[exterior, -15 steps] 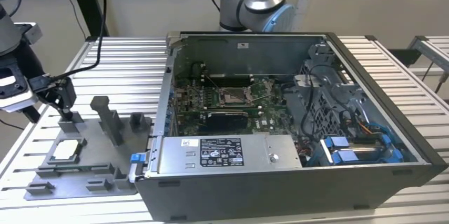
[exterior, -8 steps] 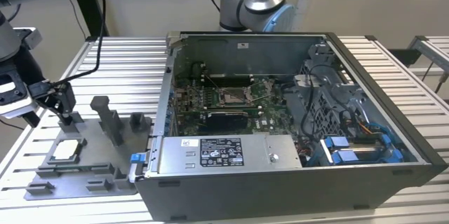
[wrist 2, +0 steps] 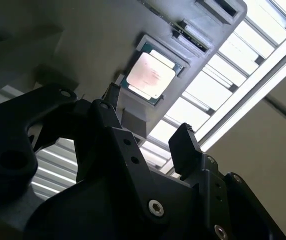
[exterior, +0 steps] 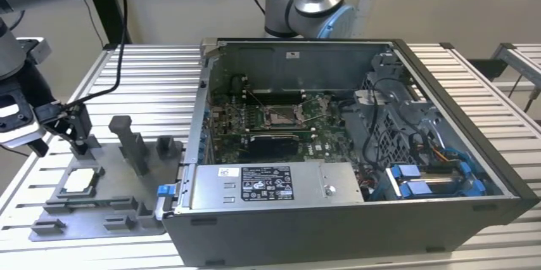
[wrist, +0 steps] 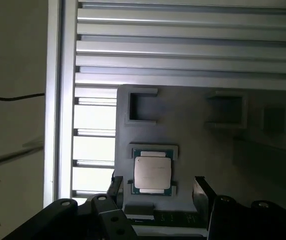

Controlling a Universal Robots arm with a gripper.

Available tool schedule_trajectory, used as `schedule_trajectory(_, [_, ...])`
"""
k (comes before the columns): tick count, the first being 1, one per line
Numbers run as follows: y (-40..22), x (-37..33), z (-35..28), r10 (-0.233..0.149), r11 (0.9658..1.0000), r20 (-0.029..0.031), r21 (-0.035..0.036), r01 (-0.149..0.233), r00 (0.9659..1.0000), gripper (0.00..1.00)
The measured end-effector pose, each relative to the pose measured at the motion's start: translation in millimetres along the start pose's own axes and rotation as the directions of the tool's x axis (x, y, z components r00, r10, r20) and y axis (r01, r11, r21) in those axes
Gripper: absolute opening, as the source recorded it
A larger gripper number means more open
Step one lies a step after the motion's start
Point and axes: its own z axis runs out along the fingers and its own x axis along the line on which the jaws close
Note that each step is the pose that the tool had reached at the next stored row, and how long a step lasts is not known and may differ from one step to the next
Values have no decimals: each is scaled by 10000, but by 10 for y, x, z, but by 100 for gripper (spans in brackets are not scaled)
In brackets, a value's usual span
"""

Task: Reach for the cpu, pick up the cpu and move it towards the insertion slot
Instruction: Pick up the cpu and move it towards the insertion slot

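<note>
The cpu (exterior: 80, 180) is a pale silver square chip lying flat in a recess of the grey fixture plate (exterior: 93, 219) at the exterior view's left. It is seen close up in both wrist views (wrist: 153, 172) (wrist 2: 151, 75). My gripper (exterior: 59, 143) hangs open just above the fixture, a little behind the chip, with nothing between its black fingers (wrist: 201, 192). In the wrist views the gripper (wrist: 158, 192) (wrist 2: 148, 122) spans a gap wider than the chip and does not touch it. The insertion slot (exterior: 279, 115) is a silver-framed socket on the green board inside the open case.
The open computer case (exterior: 473, 156) takes up the middle and right, with its power supply (exterior: 270, 184) along the near wall. Upright grey blocks (exterior: 131, 143) rise from the fixture between the chip and the case. A second arm's base (exterior: 308, 4) stands behind the case. Everything rests on a slatted metal table (exterior: 152, 80).
</note>
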Motion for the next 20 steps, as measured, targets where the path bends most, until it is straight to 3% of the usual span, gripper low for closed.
schedule_trajectory(12, [-2, 0, 35, -1, 10000, 3, -2, 1, 10000, 100])
schedule_trajectory(20, [-6, 0, 121, -1, 10000, 3, -1, 1, 10000, 100])
